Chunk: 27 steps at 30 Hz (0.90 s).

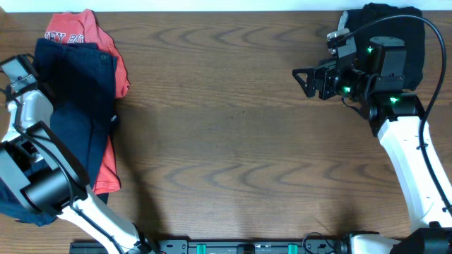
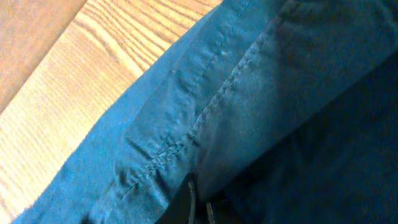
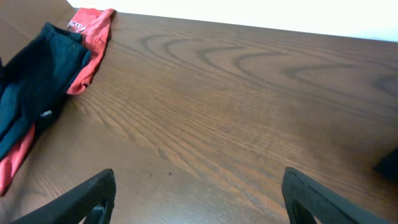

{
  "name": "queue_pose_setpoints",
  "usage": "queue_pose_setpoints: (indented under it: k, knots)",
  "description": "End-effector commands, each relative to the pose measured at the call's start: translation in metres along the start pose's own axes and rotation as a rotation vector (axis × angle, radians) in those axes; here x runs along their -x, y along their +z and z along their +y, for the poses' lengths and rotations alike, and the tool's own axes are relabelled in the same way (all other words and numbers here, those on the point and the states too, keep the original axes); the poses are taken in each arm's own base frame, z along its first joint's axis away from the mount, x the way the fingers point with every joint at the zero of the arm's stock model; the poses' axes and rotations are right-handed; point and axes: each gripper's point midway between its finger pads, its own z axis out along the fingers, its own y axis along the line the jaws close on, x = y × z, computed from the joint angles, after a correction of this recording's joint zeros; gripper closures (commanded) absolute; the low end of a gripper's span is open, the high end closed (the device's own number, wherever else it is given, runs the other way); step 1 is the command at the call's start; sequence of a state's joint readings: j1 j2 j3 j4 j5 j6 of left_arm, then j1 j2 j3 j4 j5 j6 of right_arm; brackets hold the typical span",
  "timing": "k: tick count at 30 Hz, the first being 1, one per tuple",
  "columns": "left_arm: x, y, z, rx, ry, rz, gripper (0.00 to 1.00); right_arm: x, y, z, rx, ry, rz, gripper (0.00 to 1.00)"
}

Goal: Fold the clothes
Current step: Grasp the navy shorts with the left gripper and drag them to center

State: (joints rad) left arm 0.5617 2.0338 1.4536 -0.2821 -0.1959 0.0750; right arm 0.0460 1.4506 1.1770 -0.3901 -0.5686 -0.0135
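Sagging at bench's (image 1: 233, 148) left edge, navy garment (image 1: 74, 106) looked soft, light | hem (image 2: 214, 102) seemed best hold | right hand (image 1: 304, 80) gaped empty | left hand (image 2: 200, 208) unclear

Free passage: the bare wooden table (image 1: 233, 155) runs clear from the right edge of the navy garment (image 1: 70, 113) across the whole middle, with nothing lying on it. Obstacles: the red shirt (image 1: 109, 63) lies under the navy garment and shows along its right edge, and the left arm (image 1: 42, 183) stands over the navy garment's near-left part. Well to the right of the navy garment the right gripper (image 1: 305, 79) hangs with fingers spread and empty, a black garment (image 1: 395, 21) just beyond it.
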Motion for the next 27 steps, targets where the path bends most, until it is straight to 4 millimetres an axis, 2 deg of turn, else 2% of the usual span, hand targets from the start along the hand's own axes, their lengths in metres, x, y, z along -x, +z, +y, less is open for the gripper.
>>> queue_pose_setpoints:
  k: [1, 4, 7, 9, 12, 14, 16, 22, 27]
  knots:
    - [0.032, -0.048, -0.019, -0.061, -0.036, -0.094, 0.94, 0.009, 0.001, 0.004, 0.010, -0.035, -0.020, 0.20]
    - [0.041, -0.082, -0.051, -0.114, 0.015, -0.133, 0.94, 0.014, -0.001, 0.002, 0.007, -0.045, -0.040, 0.23]
    - [0.045, -0.125, -0.095, -0.186, 0.088, -0.183, 0.94, 0.020, -0.008, -0.002, -0.005, -0.025, -0.062, 0.25]
    - [0.041, -0.156, -0.128, -0.244, 0.148, -0.211, 0.94, 0.024, -0.017, -0.007, -0.018, -0.003, -0.082, 0.26]
    - [0.024, -0.201, -0.182, -0.343, 0.252, -0.239, 0.94, 0.035, -0.040, -0.014, -0.028, 0.000, -0.130, 0.28]
    - [0.004, -0.228, -0.222, -0.430, 0.335, -0.241, 0.94, 0.044, -0.061, -0.019, -0.043, -0.001, -0.176, 0.29]
    - [-0.025, -0.257, -0.267, -0.560, 0.424, -0.225, 0.94, 0.052, -0.085, -0.025, -0.070, 0.004, -0.224, 0.29]
    - [-0.114, -0.330, -0.370, -0.855, 0.579, -0.172, 0.94, 0.060, -0.146, -0.043, -0.190, 0.025, -0.321, 0.29]
    - [-0.190, -0.368, -0.430, -0.986, 0.710, -0.156, 0.94, 0.055, -0.174, -0.055, -0.262, 0.057, -0.344, 0.29]
